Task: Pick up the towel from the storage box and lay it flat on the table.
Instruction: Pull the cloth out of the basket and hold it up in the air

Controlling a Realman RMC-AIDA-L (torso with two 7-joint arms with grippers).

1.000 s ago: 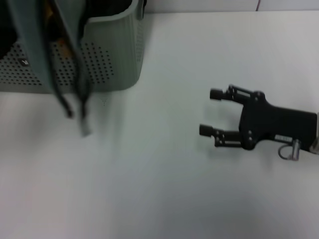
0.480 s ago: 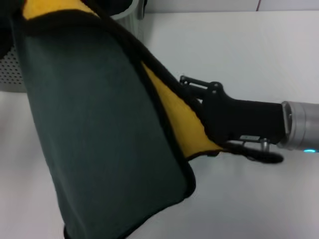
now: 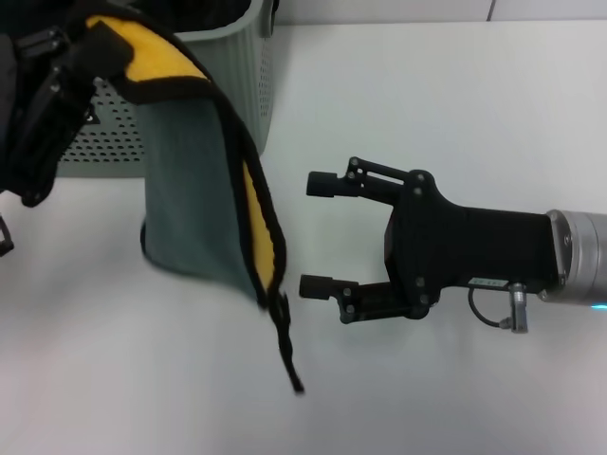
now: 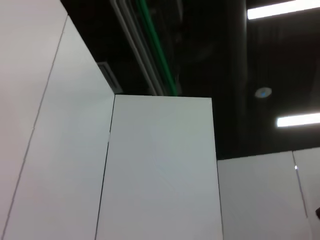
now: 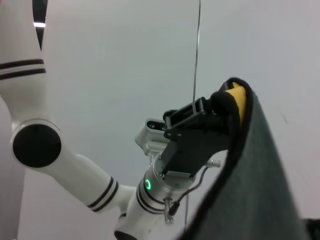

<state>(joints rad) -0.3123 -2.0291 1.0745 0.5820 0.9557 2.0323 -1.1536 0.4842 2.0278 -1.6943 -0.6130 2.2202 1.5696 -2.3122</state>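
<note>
Towel (image 3: 204, 180) apparently pinched by left tool (image 3: 57, 71), right tool (image 3: 318, 235) agape just beside

1. Left end effector (image 3: 43, 85) is raised at the far left, its black fingers clamped closed.
2. Right end effector (image 3: 318, 234) reaches in horizontally from the right, its two fingers spread apart.

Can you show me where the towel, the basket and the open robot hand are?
towel (image 3: 194, 204): head view, on its hanging grey-green side.
storage box (image 3: 242, 81): head view, on its dotted side wall.
right gripper (image 3: 321, 233): head view, midway between its open fingers.
</note>
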